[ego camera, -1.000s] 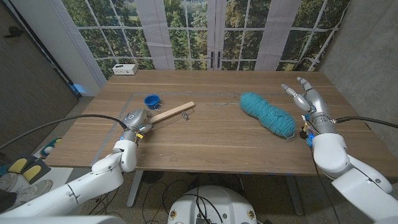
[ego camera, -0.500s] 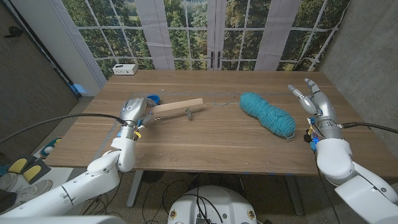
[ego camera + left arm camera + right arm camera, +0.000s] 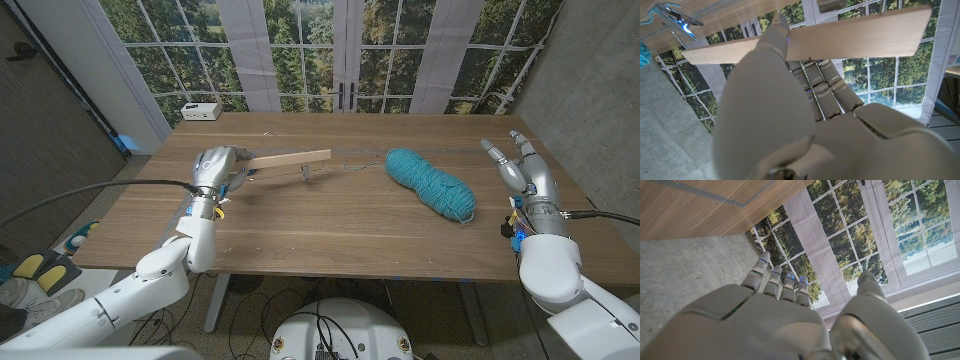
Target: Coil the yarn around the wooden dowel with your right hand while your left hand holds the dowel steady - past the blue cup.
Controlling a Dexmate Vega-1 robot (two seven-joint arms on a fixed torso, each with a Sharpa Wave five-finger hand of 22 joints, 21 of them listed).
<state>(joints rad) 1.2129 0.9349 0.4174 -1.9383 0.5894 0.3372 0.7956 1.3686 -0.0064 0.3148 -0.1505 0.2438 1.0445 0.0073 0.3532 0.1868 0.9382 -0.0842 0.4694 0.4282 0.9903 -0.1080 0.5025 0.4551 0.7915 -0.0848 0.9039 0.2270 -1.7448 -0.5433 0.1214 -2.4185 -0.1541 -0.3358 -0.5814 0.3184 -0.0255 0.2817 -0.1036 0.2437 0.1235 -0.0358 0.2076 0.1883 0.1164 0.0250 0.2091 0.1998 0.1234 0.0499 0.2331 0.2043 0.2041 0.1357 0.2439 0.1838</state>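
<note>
At the near right edge of the wooden table [image 3: 330, 240], the robot's right hand [image 3: 527, 170] stands raised with fingers extended and apart, holding nothing, well clear of the work. Across on the left, the left hand [image 3: 216, 165] grips one end of the wooden dowel [image 3: 290, 159], a flat pale stick held lifted off the tabletop and pointing toward the table's middle; the left wrist view shows the stick [image 3: 805, 42] clamped across the fingers. A small metal clip [image 3: 305, 175] hangs below the dowel's free end, and a thin strand appears to run from there toward the teal yarn skein [image 3: 430, 185], which lies loose on the table between the two hands, nearer the right. The stick looks light and stiff, likely to twist under tension unless held firmly at its end. The yarn looks soft, light and prone to snagging or unravelling, so it is best pinched at the free strand near the clip, not the bulky skein. A white box [image 3: 201, 111] sits at the far left corner.
</note>
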